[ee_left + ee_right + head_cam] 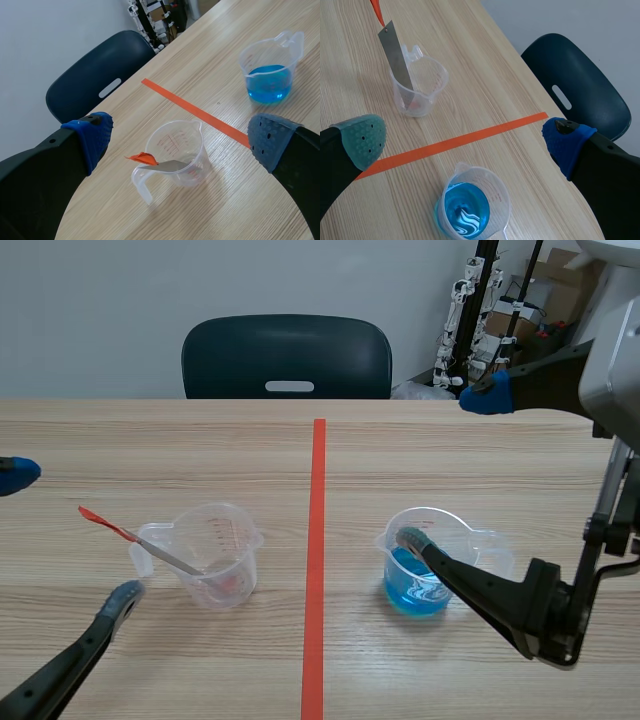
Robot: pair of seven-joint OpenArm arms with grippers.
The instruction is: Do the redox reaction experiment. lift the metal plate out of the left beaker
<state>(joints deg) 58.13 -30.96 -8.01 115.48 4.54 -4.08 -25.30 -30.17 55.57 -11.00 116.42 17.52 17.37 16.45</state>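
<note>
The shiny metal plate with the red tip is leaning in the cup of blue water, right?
Not quite. The metal plate leans in the clear beaker, left of the tape line, not in the blue-liquid beaker. Its tip is red, as you said. The scene view shows it.

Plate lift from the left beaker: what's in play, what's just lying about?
In play: metal plate, left beaker, left gripper, open.
Lying about: beaker of blue liquid, chair.
</note>
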